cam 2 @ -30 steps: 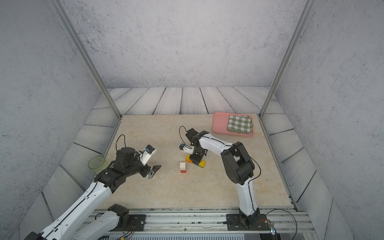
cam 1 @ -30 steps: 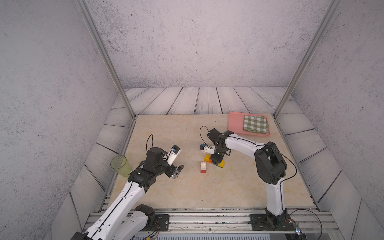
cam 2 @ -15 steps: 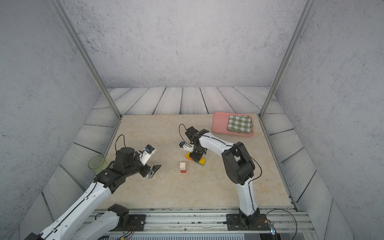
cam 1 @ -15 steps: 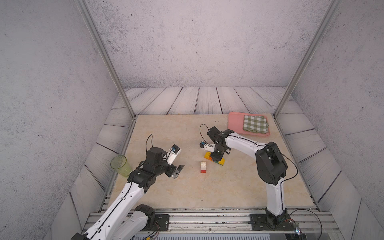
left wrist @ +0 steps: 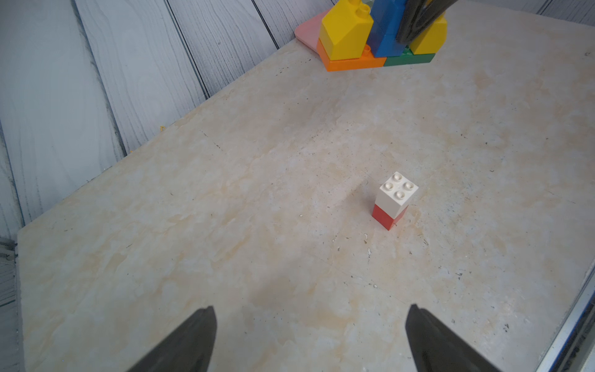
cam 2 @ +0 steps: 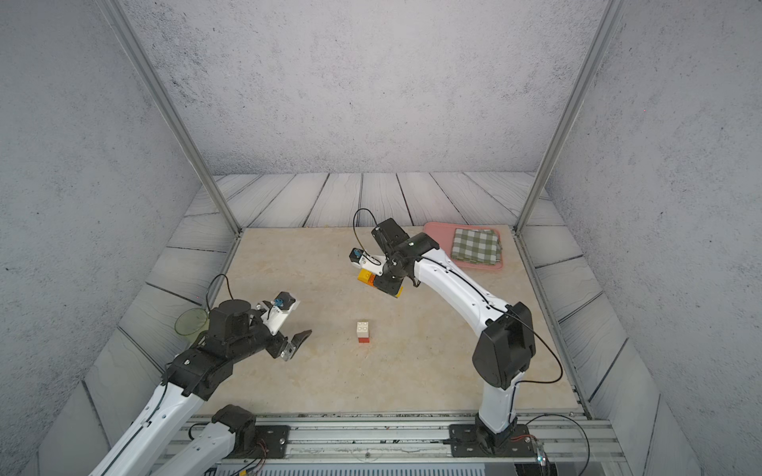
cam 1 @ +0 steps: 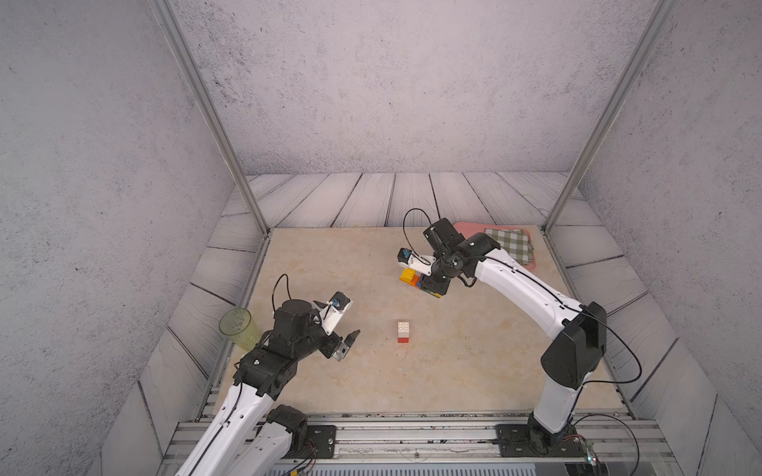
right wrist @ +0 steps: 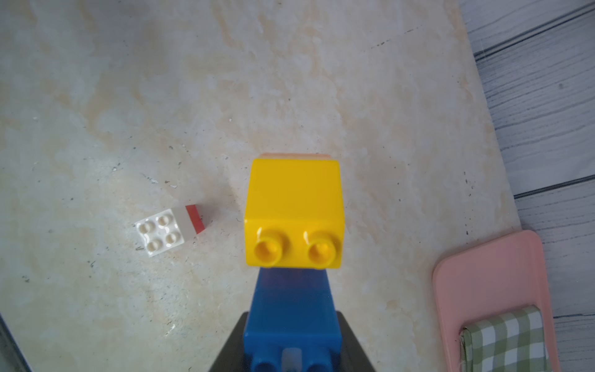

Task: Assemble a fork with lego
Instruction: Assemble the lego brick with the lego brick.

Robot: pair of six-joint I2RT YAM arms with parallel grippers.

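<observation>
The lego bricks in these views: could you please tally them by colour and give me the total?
Yellow bricks: 2
Blue brick: 1
Orange brick: 1
Green brick: 1
White brick: 1
Red brick: 1
Total: 7

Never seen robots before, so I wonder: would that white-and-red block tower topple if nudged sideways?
Probably: the tower stands taller than its base is wide, so a high nudge should tip it. A low push on the red block might slide it, since the table looks smooth. It likely moves as one stiff piece; the white block sits squarely on the red.
</observation>
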